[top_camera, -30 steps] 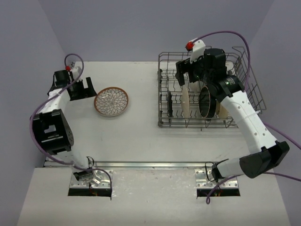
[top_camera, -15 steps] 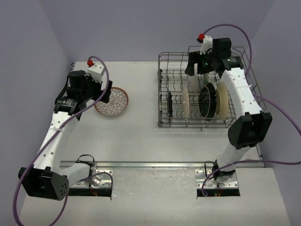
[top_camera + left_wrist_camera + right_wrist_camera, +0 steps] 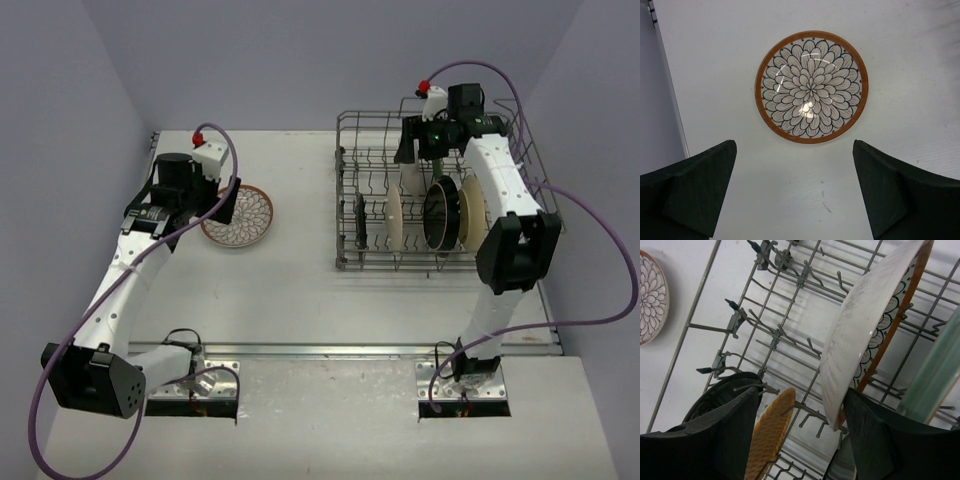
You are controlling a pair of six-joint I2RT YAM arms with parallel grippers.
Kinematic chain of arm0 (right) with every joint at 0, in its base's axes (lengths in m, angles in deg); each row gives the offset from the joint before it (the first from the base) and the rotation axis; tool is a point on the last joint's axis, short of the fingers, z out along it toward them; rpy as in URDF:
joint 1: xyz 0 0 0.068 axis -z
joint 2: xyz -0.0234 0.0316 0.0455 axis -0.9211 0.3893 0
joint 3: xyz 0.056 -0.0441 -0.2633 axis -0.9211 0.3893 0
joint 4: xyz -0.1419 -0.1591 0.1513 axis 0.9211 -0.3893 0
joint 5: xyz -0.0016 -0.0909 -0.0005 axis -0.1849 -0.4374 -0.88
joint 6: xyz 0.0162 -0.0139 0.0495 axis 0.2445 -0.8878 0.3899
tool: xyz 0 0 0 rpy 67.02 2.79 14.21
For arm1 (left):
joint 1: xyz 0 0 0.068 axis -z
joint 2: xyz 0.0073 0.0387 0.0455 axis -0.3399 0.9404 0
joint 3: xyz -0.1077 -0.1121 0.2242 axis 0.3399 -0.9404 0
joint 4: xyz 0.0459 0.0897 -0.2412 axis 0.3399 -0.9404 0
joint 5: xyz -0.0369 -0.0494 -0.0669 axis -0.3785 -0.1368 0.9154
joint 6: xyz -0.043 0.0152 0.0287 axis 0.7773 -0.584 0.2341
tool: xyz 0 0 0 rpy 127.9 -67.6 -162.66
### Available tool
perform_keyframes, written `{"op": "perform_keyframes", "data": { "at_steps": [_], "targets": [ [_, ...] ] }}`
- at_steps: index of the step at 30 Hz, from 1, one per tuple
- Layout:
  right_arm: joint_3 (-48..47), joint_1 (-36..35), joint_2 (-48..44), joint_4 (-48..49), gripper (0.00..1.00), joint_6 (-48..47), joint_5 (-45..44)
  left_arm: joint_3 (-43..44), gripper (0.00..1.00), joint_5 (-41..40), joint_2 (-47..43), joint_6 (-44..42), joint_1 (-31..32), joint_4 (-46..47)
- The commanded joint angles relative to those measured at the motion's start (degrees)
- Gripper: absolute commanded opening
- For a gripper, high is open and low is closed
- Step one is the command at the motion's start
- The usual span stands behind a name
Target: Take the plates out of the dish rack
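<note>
When viewed from overhead, shows a white tabletop [image 3: 300, 295] with the dish rack [image 3: 420, 268], a grey wire basket with upright tines and raised loop handles, sitting in the far right corner. Holds plates standing on edge between the tines: a white plate [image 3: 865, 320] with a brown rim and dark-outlined petals on its face, an orange-brown plate [image 3: 771, 435], a pale green plate [image 3: 935, 370] and a glossy black plate [image 3: 440, 215].

Lying flat near the left edge, toward the far left corner: a petal plate [image 3: 811, 87], round, brown-rimmed, with white petals ringed around the centre and a glint of light on the glaze. Hanging directly above it: the left gripper [image 3: 794, 143], fingers spread wide, holding nothing.

Poised over the far side of the rack: the right gripper [image 3: 801, 390], jaws apart and straddling the rim of the white plate, with the right finger just beside that rim and the left finger clear of it. Not clamped on anything.
</note>
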Motion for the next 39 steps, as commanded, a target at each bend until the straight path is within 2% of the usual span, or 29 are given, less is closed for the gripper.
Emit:
{"op": "perform_keyframes", "data": {
  "at_steps": [1, 7, 16, 18, 26, 31, 39],
  "targets": [
    [-2.7, 0.0, 3.0, 0.1, 0.64, -3.2, 2.4, 1.9, 1.0, 0.2, 0.4, 1.0, 0.9, -0.2],
    [-3.3, 0.8, 5.4, 0.3, 0.55, -4.0, 5.7, 1.0, 1.0, 0.2, -0.1, 2.0, 1.8, -0.6],
    [-3.0, 5.2, 5.5, 0.2, 0.06, 1.4, 13.1, -0.9, 1.0, 2.5, -1.5, 2.5, 1.8, -0.7],
    [-2.8, 5.6, 4.5, 0.2, 0.01, 1.7, 14.4, -0.8, 1.0, 2.5, -1.7, 2.5, 1.8, -0.3],
    [-4.9, 7.2, 0.6, 0.1, 0.0, 4.7, 23.5, 1.9, 1.0, 5.4, -0.9, 4.0, 1.8, -0.9],
    [-9.5, 8.0, -1.1, -0.3, 0.0, 7.1, 29.2, 2.0, 1.0, 2.8, -0.8, 3.7, 1.8, -0.4],
    [-18.8, 8.0, -2.5, -3.8, 0.0, 2.9, 27.0, 1.8, 1.0, 0.8, -0.8, 5.9, 1.6, 1.0]
  ]
}}
